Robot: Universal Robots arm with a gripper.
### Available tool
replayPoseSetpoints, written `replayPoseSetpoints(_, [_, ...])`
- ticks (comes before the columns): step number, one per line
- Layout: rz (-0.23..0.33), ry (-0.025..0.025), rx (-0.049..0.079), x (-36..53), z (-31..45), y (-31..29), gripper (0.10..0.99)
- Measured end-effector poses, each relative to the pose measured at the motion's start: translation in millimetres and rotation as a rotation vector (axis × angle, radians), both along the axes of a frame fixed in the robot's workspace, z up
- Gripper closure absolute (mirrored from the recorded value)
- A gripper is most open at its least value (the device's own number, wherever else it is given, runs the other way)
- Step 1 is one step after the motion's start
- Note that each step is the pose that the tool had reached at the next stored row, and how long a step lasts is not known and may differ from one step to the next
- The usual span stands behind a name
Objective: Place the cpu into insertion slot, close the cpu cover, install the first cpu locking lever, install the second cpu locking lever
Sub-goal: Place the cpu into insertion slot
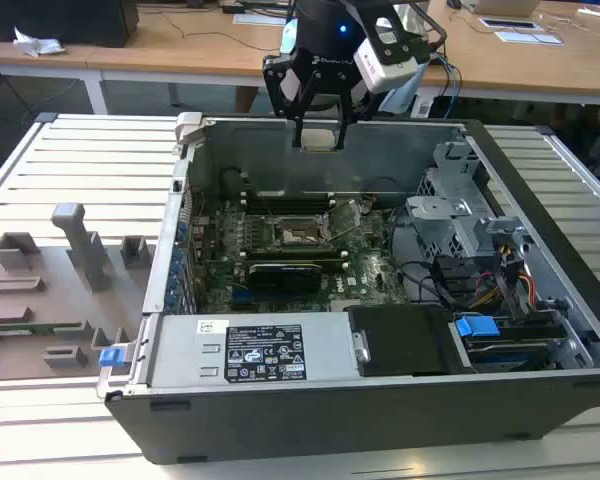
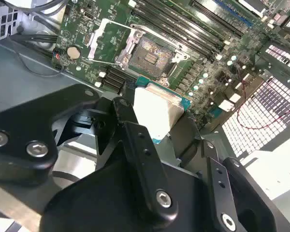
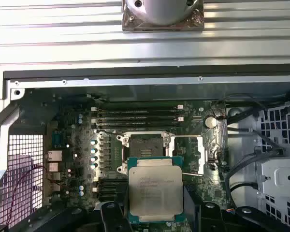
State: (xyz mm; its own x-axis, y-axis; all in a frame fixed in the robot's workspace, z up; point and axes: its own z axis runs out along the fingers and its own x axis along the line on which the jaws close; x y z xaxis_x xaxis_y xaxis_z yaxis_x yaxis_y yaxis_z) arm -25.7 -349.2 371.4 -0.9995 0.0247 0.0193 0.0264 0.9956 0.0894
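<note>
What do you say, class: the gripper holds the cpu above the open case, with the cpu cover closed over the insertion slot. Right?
No: the first wrist view shows the cpu cover swung open beside the insertion slot. The rest holds.

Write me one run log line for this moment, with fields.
gripper: shut on cpu | cpu: held in the air, not yet in insertion slot | insertion slot: empty | cpu cover: open

wooden desks (image 1: pixel 180 50) behind | slatted metal table (image 1: pixel 80 160) | papers (image 1: pixel 527 36) on desk | even light
</note>
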Motion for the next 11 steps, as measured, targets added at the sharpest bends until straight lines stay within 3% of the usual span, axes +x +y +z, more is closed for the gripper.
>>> replayPoseSetpoints(11, [0.0,0.0,-0.002,0.0,-11.4,0.0,0.545])
